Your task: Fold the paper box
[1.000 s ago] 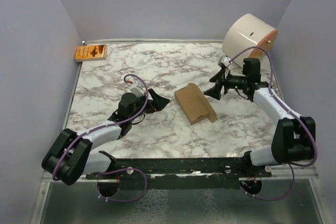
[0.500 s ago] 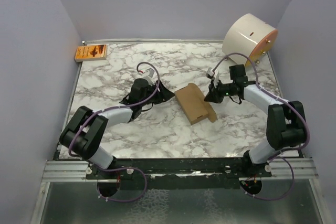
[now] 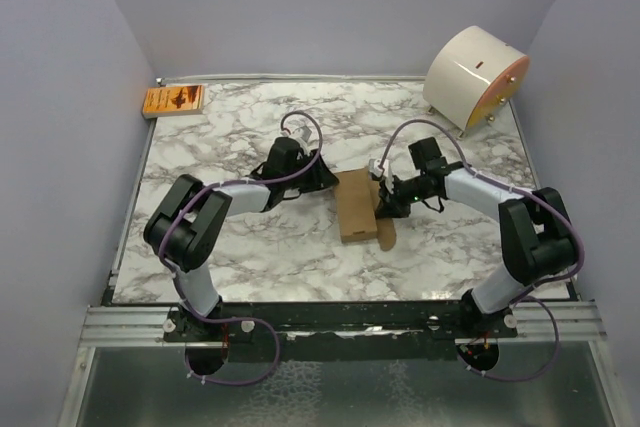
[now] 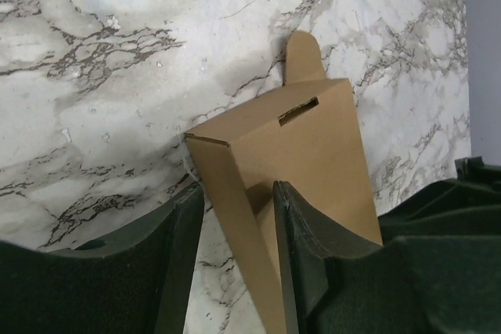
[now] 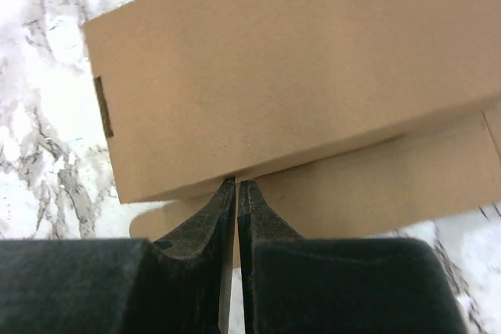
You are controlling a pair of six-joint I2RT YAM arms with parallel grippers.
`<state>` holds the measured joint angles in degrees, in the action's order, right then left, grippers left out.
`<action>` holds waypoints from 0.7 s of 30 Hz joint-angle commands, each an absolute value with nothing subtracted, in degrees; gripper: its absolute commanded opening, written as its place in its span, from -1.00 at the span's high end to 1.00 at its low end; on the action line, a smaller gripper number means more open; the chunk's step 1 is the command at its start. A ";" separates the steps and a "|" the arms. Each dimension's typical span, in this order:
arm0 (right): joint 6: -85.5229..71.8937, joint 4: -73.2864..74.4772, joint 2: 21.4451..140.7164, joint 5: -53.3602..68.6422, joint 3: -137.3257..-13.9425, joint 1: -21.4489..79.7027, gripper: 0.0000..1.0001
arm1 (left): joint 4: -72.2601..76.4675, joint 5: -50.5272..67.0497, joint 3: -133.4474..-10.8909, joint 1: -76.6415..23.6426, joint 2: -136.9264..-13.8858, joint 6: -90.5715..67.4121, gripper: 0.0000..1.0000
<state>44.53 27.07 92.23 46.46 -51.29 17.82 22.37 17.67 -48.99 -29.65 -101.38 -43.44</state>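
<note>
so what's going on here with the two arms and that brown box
Two robot arms are working on a brown cardboard box in the middle of the marble table. The left tool straddles its left long edge, one finger outside and one over the top; whether it truly grips is unclear. The right tool is shut, tips against the seam where the box's side meets a flap lying flat. The box looks mostly formed, that flap not yet tucked.

Plain brown paper box (image 3: 356, 205), folded into oblong carton, lying flat on marble table (image 3: 200, 137), rounded tab protruding near end
</note>
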 commanded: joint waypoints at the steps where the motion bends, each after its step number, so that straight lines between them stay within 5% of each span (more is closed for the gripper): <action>1: 47.29 27.80 90.73 48.26 -50.50 22.31 0.87 | 18.66 19.21 -52.58 -29.71 -101.80 -39.01 0.13; 10: 46.30 26.08 92.58 47.07 -50.59 30.84 0.77 | 12.19 20.80 -56.17 -29.71 -103.09 -33.40 0.10; 21: 46.46 28.83 88.52 47.07 -52.48 24.53 0.39 | 13.09 11.27 -54.63 -29.63 -95.30 -28.02 -0.02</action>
<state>45.87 27.51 91.92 46.00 -50.83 29.12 10.98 17.17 -57.01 -29.65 -102.08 -31.16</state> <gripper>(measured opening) 0.272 0.495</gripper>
